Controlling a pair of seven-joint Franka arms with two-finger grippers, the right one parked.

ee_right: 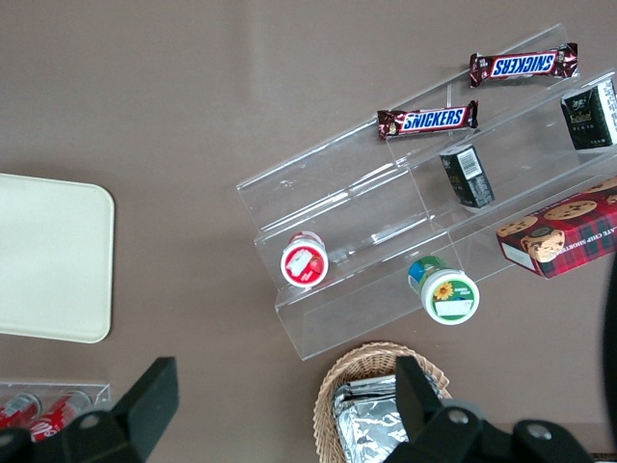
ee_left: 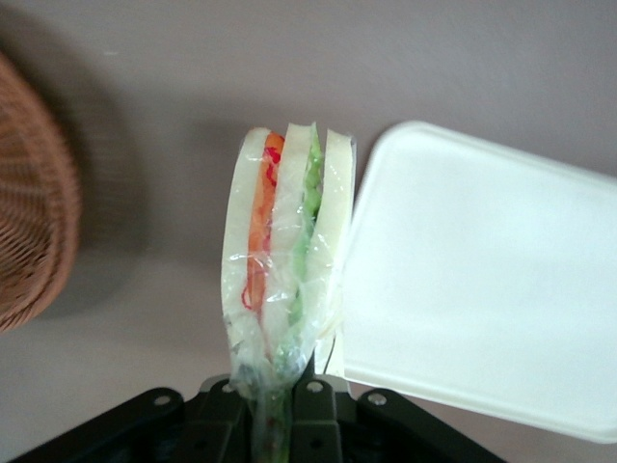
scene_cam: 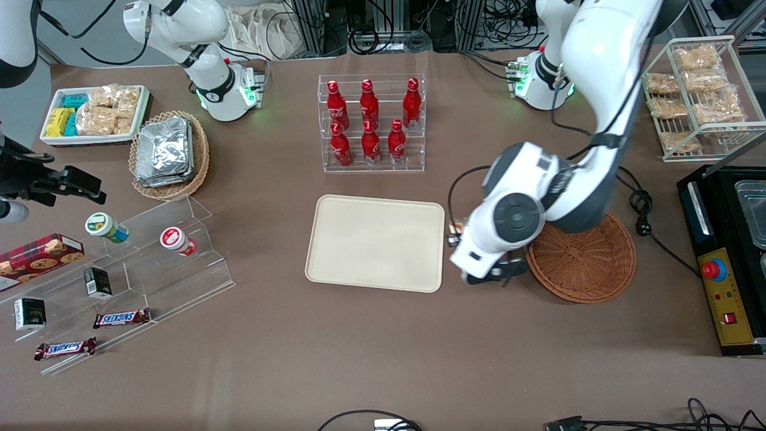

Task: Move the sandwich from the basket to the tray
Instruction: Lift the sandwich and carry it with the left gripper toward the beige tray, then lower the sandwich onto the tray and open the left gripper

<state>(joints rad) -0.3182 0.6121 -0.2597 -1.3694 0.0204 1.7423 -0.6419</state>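
One sandwich [ee_left: 284, 260], wrapped in clear film, stands on edge in my hand [ee_left: 280, 410], which is closed on its lower end, with the orange, red and green filling turned toward the wrist camera. I hold it above the bare desk [scene_cam: 383, 359], in the gap between the basket [scene_cam: 589, 263] and the tray [scene_cam: 376, 242], so it is already out of the basket and not yet over the tray; from the front only a sliver of it [scene_cam: 456, 228] peeks out just beside the tray's rim, the rest hidden by my arm. As I judge it, I am in the carrying step, roughly midway through the job. What comes next, I think, is a short sideways move until the wedge hangs over the tray's flat middle, then a gentle descent and a release low enough that it does not topple or roll over the low rim. The film looks slippery, so I would keep the squeeze steady until it rests. For writing, the two chocolate bars [scene_cam: 121, 318] on the clear stepped stand [scene_cam: 179, 263] toward the parked arm's end read SNICKERS; the red bottles [scene_cam: 371, 120] in their clear rack carry white lettering I cannot read.
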